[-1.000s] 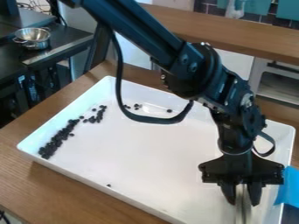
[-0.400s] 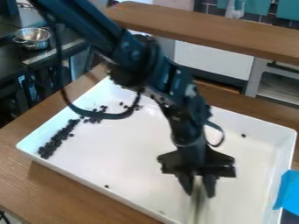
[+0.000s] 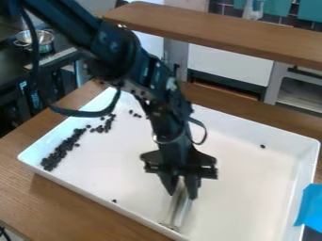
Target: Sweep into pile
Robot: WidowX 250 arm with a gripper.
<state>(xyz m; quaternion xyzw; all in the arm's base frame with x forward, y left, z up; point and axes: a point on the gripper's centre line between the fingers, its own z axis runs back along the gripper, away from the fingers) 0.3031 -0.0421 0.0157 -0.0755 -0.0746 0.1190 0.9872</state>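
Observation:
The gripper (image 3: 181, 188) hangs over the lower middle of the white tray (image 3: 252, 188), shut on a pale, see-through sweeping tool (image 3: 177, 210). The tool slants down to the tray's near wall. Small black pieces (image 3: 62, 149) lie in a long cluster along the tray's left side, with more pieces (image 3: 104, 125) at its upper end. A few loose pieces (image 3: 136, 114) sit near the back, beside the arm. One single piece (image 3: 114, 201) is near the front wall, left of the tool, and another piece (image 3: 262, 146) lies at the right.
Blue tape (image 3: 310, 207) is at the tray's right edge. The tray stands on a wooden table (image 3: 69, 202). A raised wooden shelf (image 3: 220, 35) runs behind it, and a metal colander (image 3: 39, 41) stands on a dark counter at the upper left.
The gripper and its tool have moved left across the tray, from the right side to the lower middle. The piece at the right, hidden by the arm at first, came into sight.

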